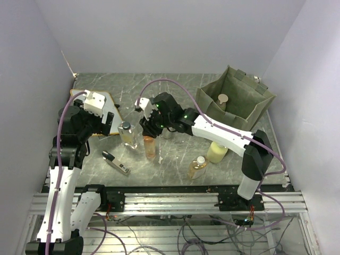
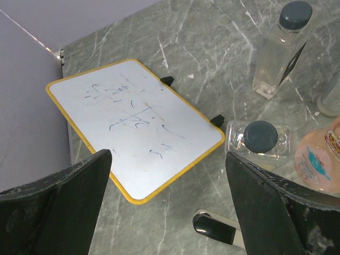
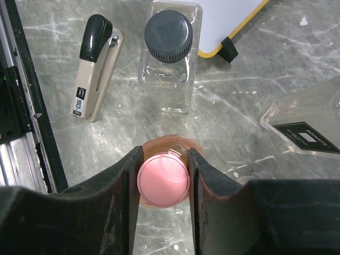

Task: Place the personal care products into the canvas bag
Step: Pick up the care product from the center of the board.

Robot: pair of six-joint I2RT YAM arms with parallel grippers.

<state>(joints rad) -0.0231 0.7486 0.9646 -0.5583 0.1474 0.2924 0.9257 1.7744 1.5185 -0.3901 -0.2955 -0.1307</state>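
Observation:
My right gripper (image 3: 163, 180) is shut on the pink cap of an upright orange bottle (image 3: 164, 183) that stands mid-table; from above the right gripper (image 1: 149, 132) covers the top of this orange bottle (image 1: 150, 147). A clear bottle with a black cap (image 1: 127, 133) stands just left of it and shows as the clear bottle (image 3: 168, 53) and again as the clear bottle (image 2: 260, 139). My left gripper (image 2: 167, 175) hangs open over the white board. An amber bottle (image 1: 197, 167) and a pale yellow-green bottle (image 1: 217, 151) stand at the front right. The canvas bag (image 1: 249, 109) sits open at the back right with one bottle (image 1: 222, 101) inside.
A yellow-edged white board (image 2: 133, 125) lies at the back left, partly under the left arm. A slim black-and-silver gadget (image 1: 116, 162) lies near the front. A second clear bottle (image 2: 281, 48) stands beyond the first. The right arm crosses above the table's middle.

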